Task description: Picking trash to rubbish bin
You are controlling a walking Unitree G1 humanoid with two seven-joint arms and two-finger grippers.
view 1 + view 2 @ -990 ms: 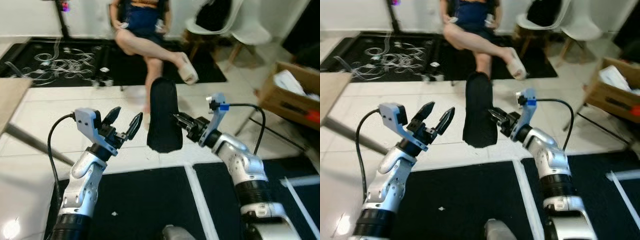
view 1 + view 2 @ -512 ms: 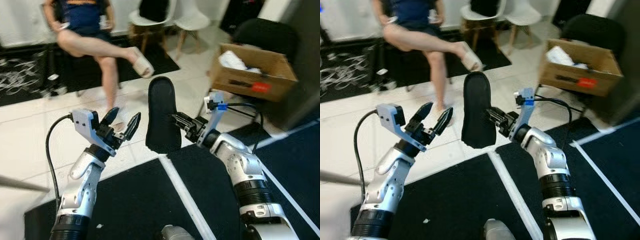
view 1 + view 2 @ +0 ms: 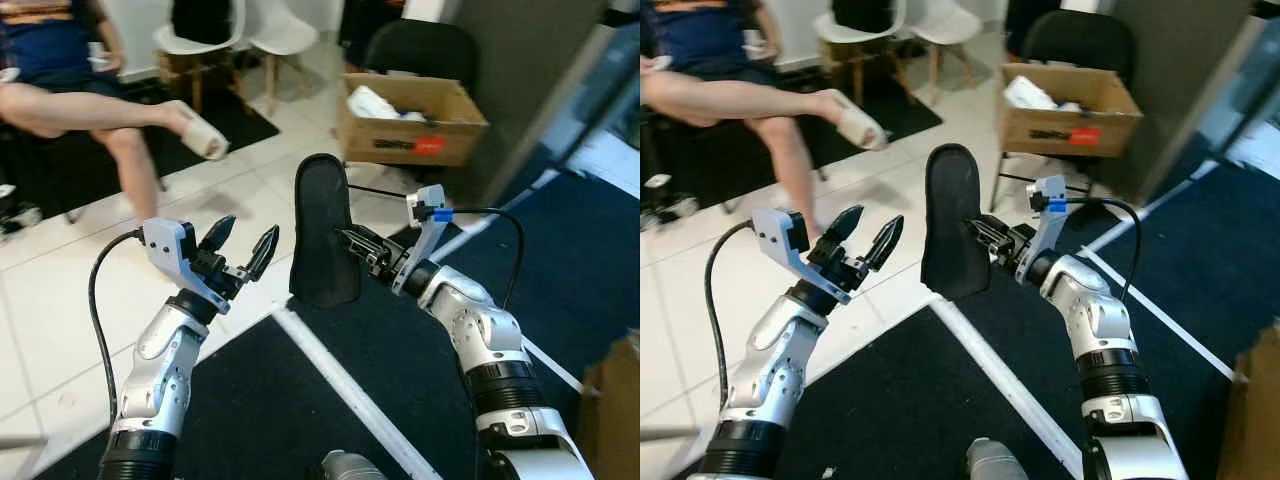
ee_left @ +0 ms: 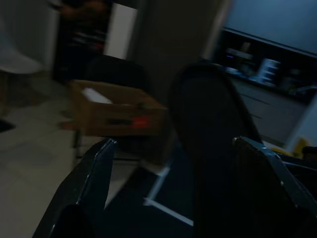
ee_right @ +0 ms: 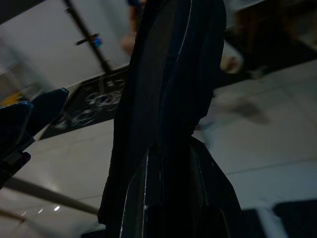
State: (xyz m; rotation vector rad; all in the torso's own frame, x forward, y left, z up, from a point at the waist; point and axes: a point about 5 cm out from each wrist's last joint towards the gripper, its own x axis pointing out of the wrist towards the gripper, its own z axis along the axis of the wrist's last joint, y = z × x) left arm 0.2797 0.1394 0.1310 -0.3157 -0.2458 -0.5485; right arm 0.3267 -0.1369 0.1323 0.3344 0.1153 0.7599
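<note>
With my right gripper [image 3: 352, 246] pinching the black slipper [image 3: 320, 232] and left gripper [image 3: 243, 248] spread, binning remains.

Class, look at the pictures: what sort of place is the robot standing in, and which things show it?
Probably a lived-in room used as a workspace: white chairs by the wall, a seated person, and a cardboard box of stuff on a chair.

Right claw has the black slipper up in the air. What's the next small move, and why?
Probably keep the right claw shut on the flat black slipper and keep turning right, past the brown cardboard box, toward the rubbish bin. The slipper is held upright above the floor, the box stands some way off with white items inside, and the open left claw holds nothing.
</note>
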